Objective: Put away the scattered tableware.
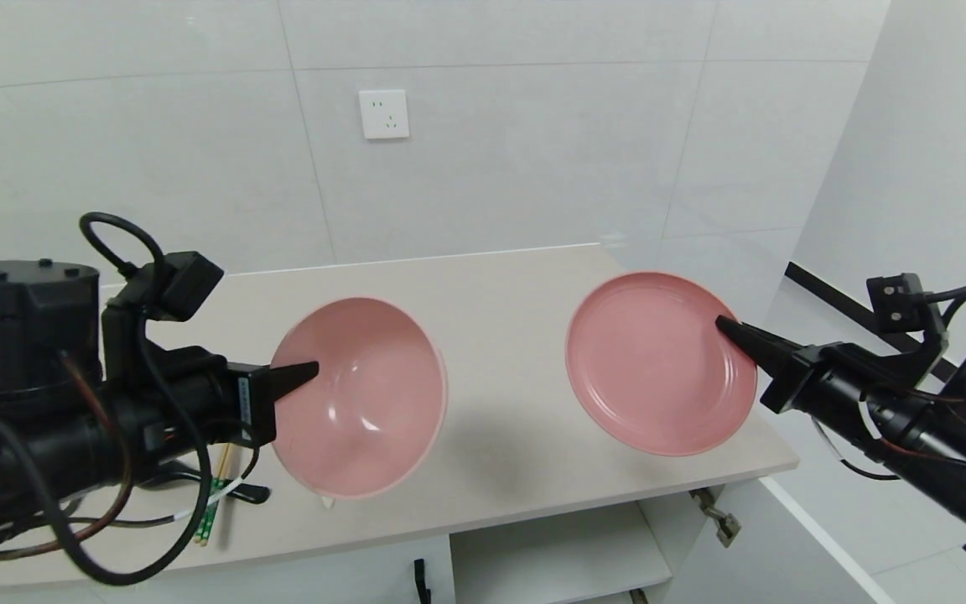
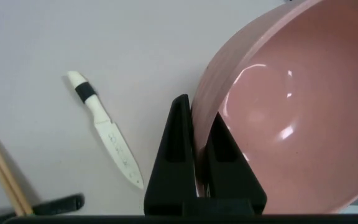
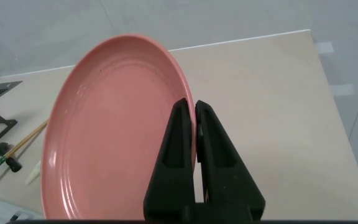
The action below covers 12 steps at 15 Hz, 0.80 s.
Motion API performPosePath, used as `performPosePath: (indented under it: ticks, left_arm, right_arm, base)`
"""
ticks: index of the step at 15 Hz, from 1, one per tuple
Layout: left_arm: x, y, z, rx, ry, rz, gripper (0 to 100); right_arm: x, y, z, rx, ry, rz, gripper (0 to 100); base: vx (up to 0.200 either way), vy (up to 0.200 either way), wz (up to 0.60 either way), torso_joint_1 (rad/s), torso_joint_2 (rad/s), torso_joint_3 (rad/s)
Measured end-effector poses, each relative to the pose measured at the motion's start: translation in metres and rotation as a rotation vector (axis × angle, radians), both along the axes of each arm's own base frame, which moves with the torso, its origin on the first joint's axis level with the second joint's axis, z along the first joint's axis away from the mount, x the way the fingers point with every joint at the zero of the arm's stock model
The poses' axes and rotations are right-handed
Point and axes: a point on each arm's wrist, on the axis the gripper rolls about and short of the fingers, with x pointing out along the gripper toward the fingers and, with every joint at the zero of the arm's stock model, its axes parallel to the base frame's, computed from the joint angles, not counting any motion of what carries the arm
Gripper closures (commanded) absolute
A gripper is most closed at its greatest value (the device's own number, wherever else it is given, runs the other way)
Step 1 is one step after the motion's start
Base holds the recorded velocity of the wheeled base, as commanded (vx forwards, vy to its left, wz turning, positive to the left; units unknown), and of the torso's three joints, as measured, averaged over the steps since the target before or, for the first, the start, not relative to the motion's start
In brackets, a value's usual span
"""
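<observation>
Left tool (image 1: 313,369) clamps bowl (image 1: 366,403) rim, right tool (image 1: 722,323) plate (image 1: 651,369) rim.
We judge both stiff, light, slick: could slip.

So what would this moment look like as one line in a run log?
left fingers: shut on pink bowl rim, tilted above counter | right fingers: shut on pink plate rim, tilted | on counter: knife, chopsticks

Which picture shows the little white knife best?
The left wrist view: the whole knife lies on the counter. In the head view the pink bowl hides all but its tip; the right wrist view shows a small far-off sliver.
</observation>
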Motion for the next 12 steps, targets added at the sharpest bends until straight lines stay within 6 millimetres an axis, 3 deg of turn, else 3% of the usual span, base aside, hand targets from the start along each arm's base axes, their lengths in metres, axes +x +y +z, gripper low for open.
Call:
performPosePath:
  ticks: [4, 8, 12]
  left_arm:
    - [-0.026, 0.010, -0.002, -0.034, -0.020, -0.078, 100]
    - [-0.041, 0.018, 0.000, -0.032, -0.308, -0.147, 100]
    - [-0.048, 0.024, -0.010, -0.079, -0.455, -0.126, 100]
  right_arm:
    - [0.000, -0.004, 0.001, -0.013, -0.014, -0.018, 100]
    - [-0.015, 0.001, 0.003, -0.087, -0.051, 0.016, 100]
    - [-0.024, 0.001, 0.013, -0.105, -0.108, 0.014, 100]
  base:
    - [0.000, 0.000, 0.00, 0.000, 0.00, 0.000]
    - [0.000, 0.000, 0.00, 0.000, 0.00, 0.000]
    - [0.000, 0.000, 0.00, 0.000, 0.00, 0.000]
